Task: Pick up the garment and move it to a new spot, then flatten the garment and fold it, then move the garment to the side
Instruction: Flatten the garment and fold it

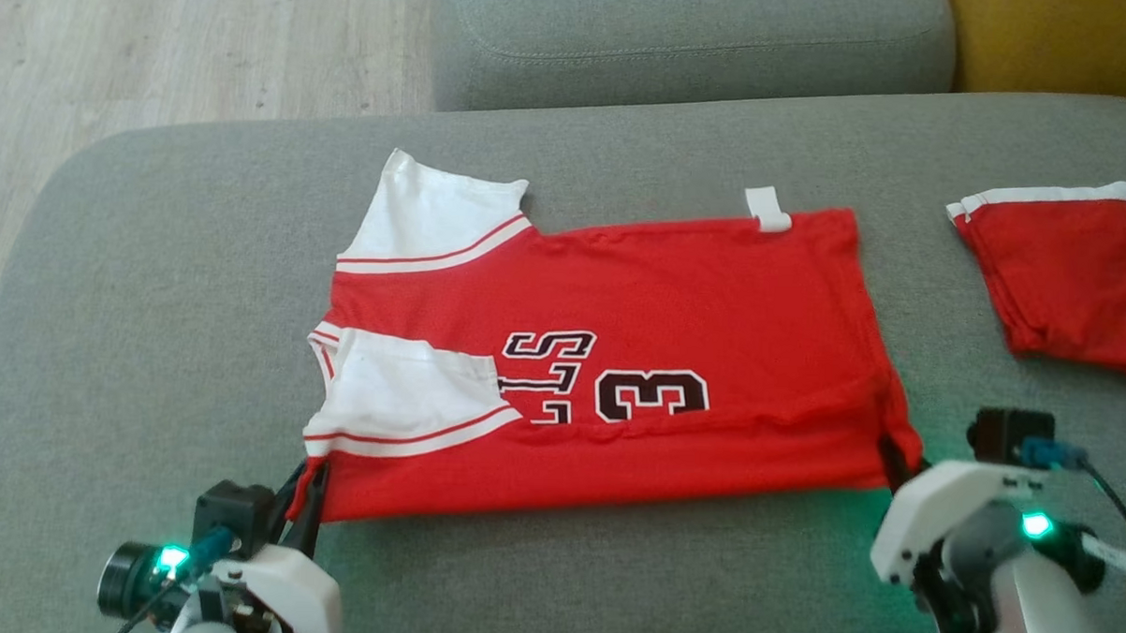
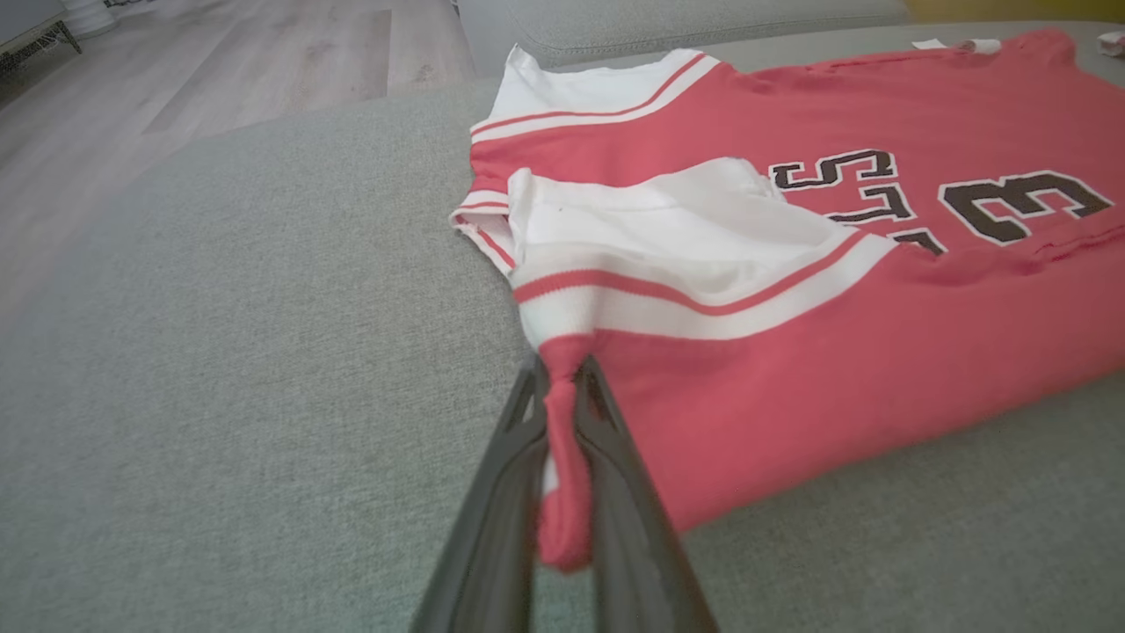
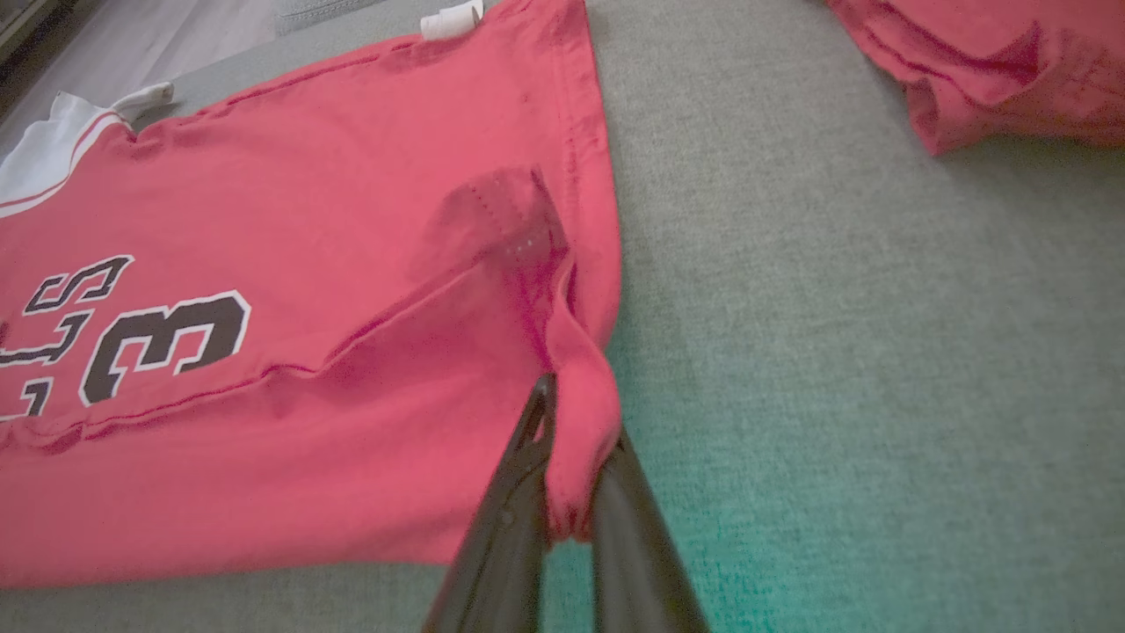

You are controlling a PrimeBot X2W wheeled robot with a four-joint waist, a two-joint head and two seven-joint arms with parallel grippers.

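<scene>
The left pincer (image 2: 562,374) pinches the near sleeve-side corner of the red jersey (image 1: 620,290), and the right pincer (image 3: 571,396) pinches its near hem corner. The jersey stretches away from both, flat on the grey sofa cushion (image 1: 150,340), seemingly folded once lengthwise. Further folding and the move aside look left to do. Another red garment (image 1: 1070,269) lies well apart, rightward.

A wide grey woven-fabric sofa seat (image 1: 150,340) carries two pieces of clothing. A red jersey with white sleeves and black-and-white lettering (image 1: 676,302) lies spread across its middle, sleeves toward the left, hem toward the right, with a small white tag (image 1: 766,209) at its far edge. Well apart from it, by the seat's right edge, lies a smaller red garment with a white band (image 1: 1070,278).
</scene>
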